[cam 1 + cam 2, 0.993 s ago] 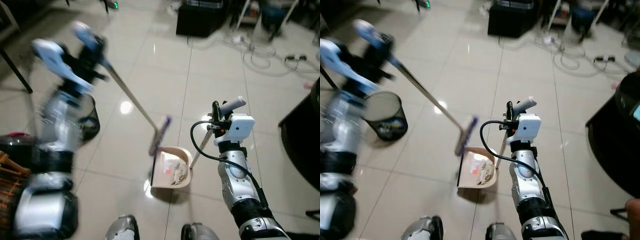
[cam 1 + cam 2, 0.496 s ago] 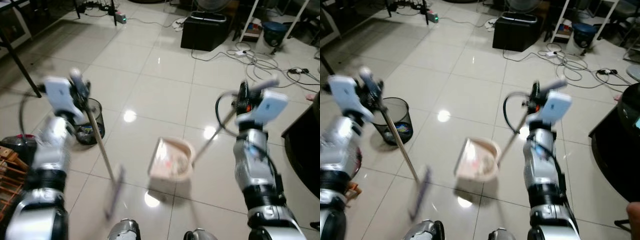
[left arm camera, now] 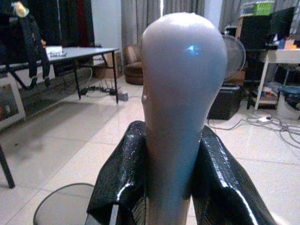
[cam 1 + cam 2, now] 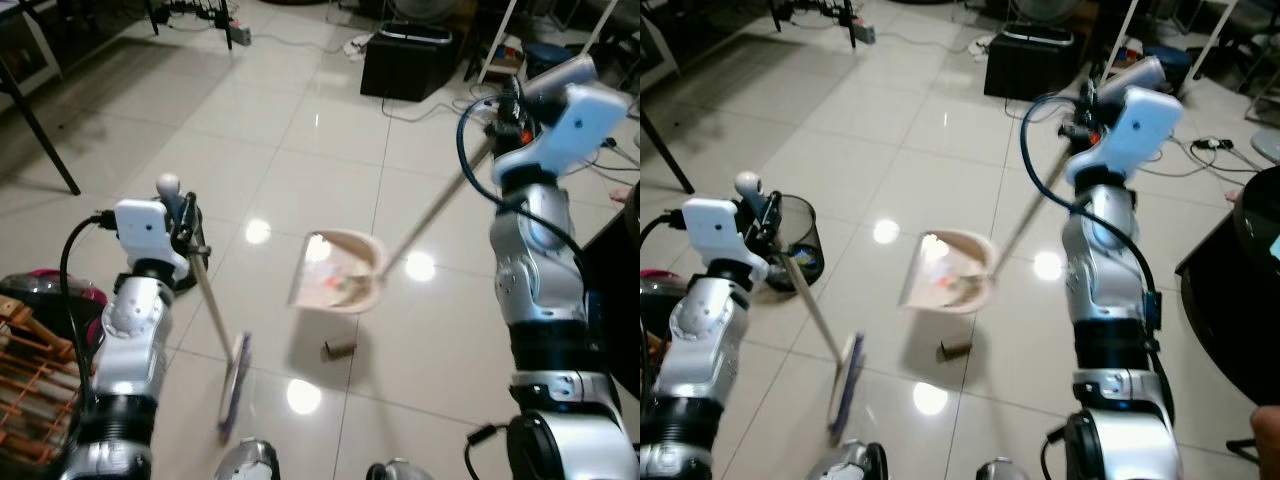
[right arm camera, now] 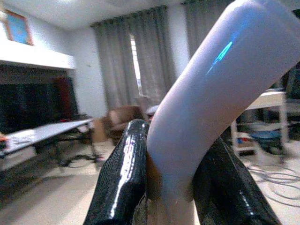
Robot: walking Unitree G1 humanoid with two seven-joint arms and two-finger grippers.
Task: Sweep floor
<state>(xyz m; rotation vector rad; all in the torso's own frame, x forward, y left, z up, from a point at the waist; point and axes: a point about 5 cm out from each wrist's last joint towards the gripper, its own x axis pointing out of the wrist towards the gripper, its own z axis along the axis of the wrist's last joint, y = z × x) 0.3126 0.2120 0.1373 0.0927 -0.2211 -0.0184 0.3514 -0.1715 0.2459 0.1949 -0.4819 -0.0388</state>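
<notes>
From my head, my left jaws point(image 4: 186, 218) clamp the broom point(image 4: 215, 322), head on the floor point(image 4: 300, 160) near my feet, while my right jaws point(image 4: 510, 95) hold the dustpan point(image 4: 335, 272) lifted above a brown roll point(image 4: 340, 348). At my left wrist, black fingers point(image 3: 123, 173) pinch the broom's rounded grip. At my right wrist, fingers point(image 5: 123, 178) squeeze the dustpan's curved handle.

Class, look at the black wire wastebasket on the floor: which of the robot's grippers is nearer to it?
Left. The left gripper, shut on the broom handle, hovers right beside the wastebasket. The right gripper, holding the dustpan handle, is raised far across the floor on the other side.
</notes>
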